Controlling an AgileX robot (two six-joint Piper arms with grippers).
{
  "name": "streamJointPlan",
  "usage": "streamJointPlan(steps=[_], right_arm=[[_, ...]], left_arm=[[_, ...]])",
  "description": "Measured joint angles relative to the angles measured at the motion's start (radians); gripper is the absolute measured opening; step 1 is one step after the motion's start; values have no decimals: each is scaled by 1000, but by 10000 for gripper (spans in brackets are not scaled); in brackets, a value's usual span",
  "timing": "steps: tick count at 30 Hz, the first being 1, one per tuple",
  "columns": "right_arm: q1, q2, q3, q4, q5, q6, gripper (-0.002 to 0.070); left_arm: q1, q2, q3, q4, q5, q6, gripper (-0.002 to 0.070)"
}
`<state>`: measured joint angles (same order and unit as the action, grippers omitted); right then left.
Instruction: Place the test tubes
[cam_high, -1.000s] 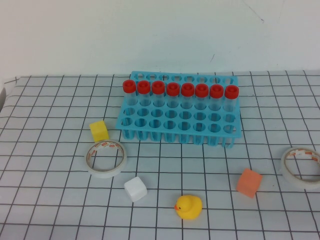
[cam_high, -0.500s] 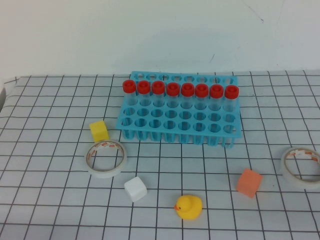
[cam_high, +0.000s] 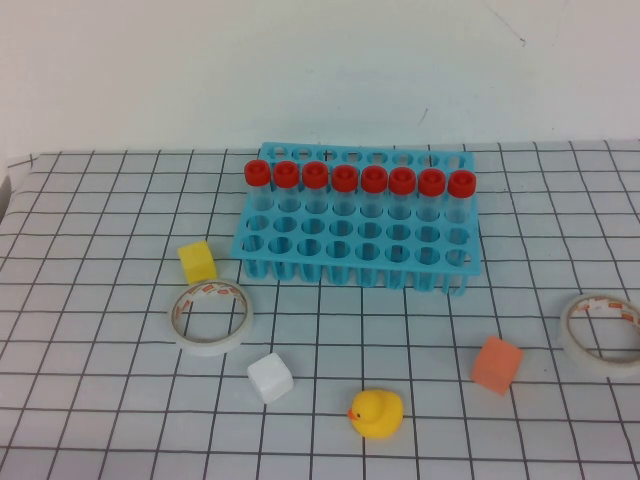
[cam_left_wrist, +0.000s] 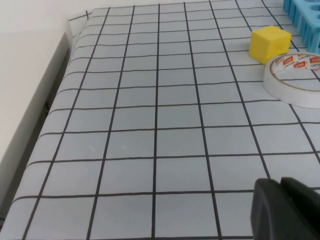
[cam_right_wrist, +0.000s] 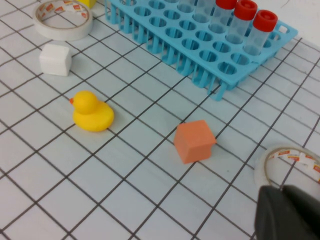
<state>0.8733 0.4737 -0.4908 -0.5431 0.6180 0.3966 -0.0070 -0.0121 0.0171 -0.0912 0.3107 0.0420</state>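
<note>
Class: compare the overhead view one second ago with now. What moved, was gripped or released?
Nothing visibly changed. Eight red-capped test tubes stand in the blue rack; left gripper, shut, hangs left of the yellow cube, right gripper, shut, by the right tape roll.

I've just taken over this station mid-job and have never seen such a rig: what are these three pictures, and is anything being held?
This is a robot with two arms, each ending in a gripper. The wide picture looks down from a raised camera, and neither arm shows in it. The other two pictures come from cameras on the wrists. The dark shape at the edge is the left gripper over bare cloth on the left, and the right gripper beside the right tape roll. Both are shut and hold nothing. On the gridded table stand a blue rack with eight red-capped test tubes in one row, a yellow cube, the left tape roll, a white cube, a rubber duck and an orange cube.
</note>
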Motion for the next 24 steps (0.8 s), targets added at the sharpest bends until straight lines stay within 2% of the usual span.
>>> streamJointPlan(steps=[6,12,17,24], right_arm=[[-134,-86,18,159,2,-160,-1],[-463,-256,120,362,-185,-317,-1],[-715,-399,231,426,-278,-344,-1],[-941,-486,389,433,-289,-355,-1]], left_arm=[[0,0,0,0,0,4,-1],[0,0,0,0,0,4,-1],[0,0,0,0,0,4,-1],[0,0,0,0,0,4,-1]])
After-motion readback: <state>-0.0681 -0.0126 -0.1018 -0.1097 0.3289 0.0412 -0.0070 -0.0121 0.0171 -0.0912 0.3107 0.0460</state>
